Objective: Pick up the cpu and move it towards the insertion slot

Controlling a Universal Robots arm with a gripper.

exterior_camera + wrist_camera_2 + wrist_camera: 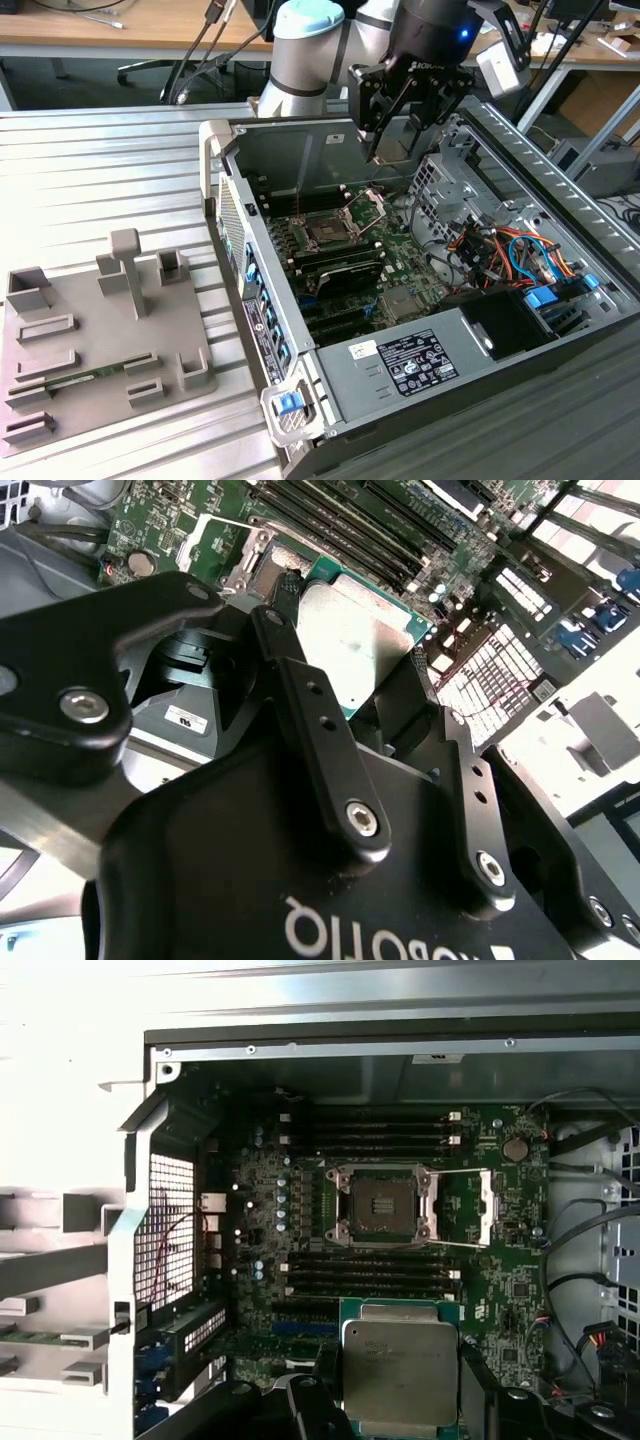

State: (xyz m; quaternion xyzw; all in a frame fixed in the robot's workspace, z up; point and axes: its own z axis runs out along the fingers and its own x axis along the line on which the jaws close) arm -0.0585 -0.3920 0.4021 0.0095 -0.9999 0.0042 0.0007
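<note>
Looming closest to the lens in the second wrist view, the black pincer, clamped on the cpu by two opposite edges, silvery lid facing the camera. Hanging, in the exterior view, high above the open computer case, with the pincer poised over the motherboard and near the case's rear wall. Lying open on that motherboard, the insertion slot: dark square socket bare, retention bracket swung back to one side, wire lever raised. Showing in the first wrist view, the cpu apart from the insertion slot, with a bank of memory slots between the two. Sitting beside the case on the ribbed table, toward the exterior view's left, the grey tray. Judging the pickup done and the carry toward the insertion slot now in hand. Calling, most likely, for sideways travel until the chip is squarely over the socket, keeping it level, matching its edges to the frame, and staying clear of the raised bracket and lever.
</note>
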